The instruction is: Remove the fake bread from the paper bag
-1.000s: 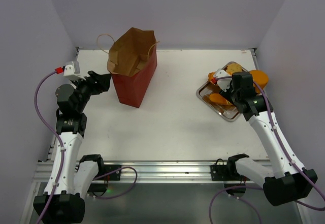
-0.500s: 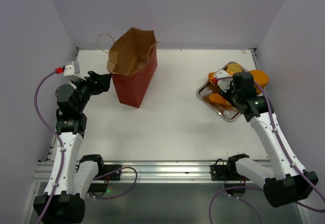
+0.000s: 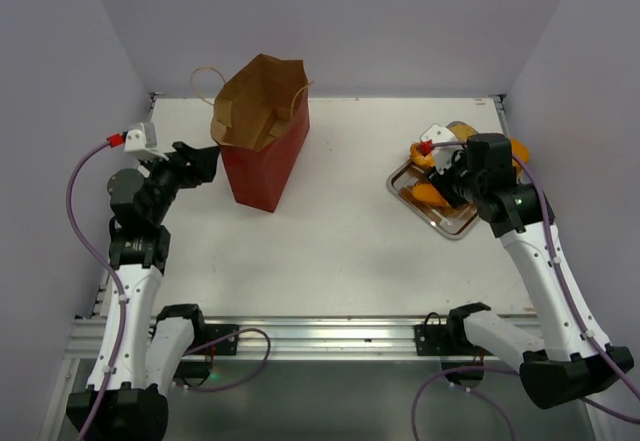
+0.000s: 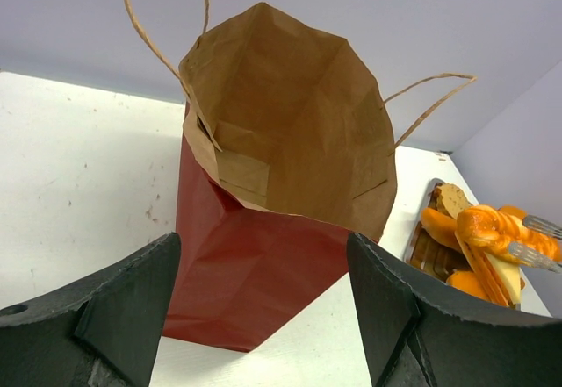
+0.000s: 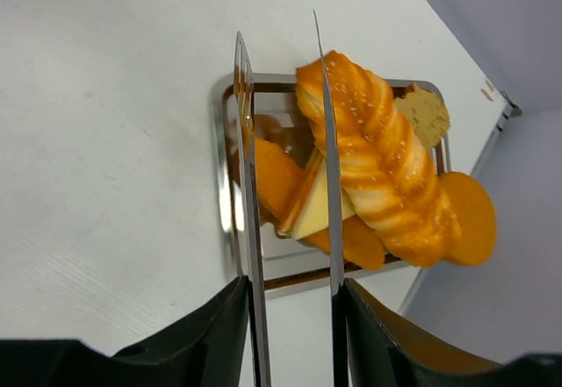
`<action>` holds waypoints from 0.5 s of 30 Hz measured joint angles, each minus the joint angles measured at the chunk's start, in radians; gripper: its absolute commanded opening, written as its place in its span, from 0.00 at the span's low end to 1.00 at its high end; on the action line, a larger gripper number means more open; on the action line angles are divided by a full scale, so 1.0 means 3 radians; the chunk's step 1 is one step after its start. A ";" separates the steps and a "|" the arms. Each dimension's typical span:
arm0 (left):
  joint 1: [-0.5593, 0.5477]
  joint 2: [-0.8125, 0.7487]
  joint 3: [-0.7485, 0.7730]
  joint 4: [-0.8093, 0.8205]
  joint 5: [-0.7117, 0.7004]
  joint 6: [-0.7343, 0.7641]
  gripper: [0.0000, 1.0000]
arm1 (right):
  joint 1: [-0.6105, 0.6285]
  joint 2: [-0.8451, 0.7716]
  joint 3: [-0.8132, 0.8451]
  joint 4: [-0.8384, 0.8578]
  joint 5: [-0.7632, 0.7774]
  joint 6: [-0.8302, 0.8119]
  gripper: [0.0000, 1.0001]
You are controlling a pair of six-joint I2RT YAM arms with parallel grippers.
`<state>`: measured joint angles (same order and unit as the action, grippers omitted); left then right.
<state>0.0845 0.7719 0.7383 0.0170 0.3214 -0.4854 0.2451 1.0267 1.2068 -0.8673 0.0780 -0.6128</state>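
White surface point(image 3: 350, 231) carries the paper bag point(image 3: 262, 151), upright with its mouth open, just ahead of the left gripper's point(image 3: 207, 161) widely spread jaws. Under the right gripper point(image 5: 279, 45) sits a silver tray point(image 5: 274, 78) of bread pieces. Its jaws stand partly apart, holding metal tongs near a twisted loaf point(image 5: 386, 176); I cannot tell whether they pinch it.

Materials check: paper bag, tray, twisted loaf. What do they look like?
paper bag: paper, matte red outside, brown kraft inside; creased walls and thin cord handles show it.
tray: likely metal; the silver rim is shiny.
twisted loaf: probably plastic or foam; glossy orange surface with moulded-looking seeds.
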 measured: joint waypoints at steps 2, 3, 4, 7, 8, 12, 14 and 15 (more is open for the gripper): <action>0.0000 -0.0025 0.0001 -0.0005 0.0004 0.0014 0.82 | 0.0015 0.0031 0.0090 -0.0031 -0.0249 0.0117 0.48; 0.0000 -0.0037 0.0003 -0.0014 0.0004 0.0025 0.83 | 0.0036 0.0055 0.0120 -0.0029 -0.0376 0.0186 0.48; 0.0000 -0.0046 0.0009 -0.0037 0.0003 0.0032 0.83 | 0.0061 0.0083 0.0134 -0.0025 -0.0502 0.0242 0.47; 0.0000 -0.0066 0.0061 -0.0161 -0.0019 0.0052 0.84 | 0.0207 0.0219 0.0134 -0.0010 -0.0811 0.0408 0.47; 0.0000 -0.0070 0.0086 -0.0212 -0.0041 0.0058 0.85 | 0.0292 0.0282 0.0126 0.0010 -0.0880 0.0464 0.47; 0.0001 -0.0100 0.0175 -0.0355 -0.0108 0.0090 0.90 | 0.0580 0.0553 -0.0025 0.0205 -0.1181 0.0642 0.47; 0.0001 -0.0121 0.0210 -0.0409 -0.0137 0.0114 0.92 | 0.0626 0.0656 -0.0156 0.0364 -0.1292 0.0729 0.47; 0.0001 -0.0131 0.0229 -0.0448 -0.0144 0.0122 0.93 | 0.0629 0.0707 -0.0239 0.0465 -0.1344 0.0781 0.47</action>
<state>0.0849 0.7326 0.8070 -0.1173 0.2783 -0.4488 0.4339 1.2388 1.1351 -0.7277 -0.3252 -0.3786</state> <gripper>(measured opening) 0.905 0.469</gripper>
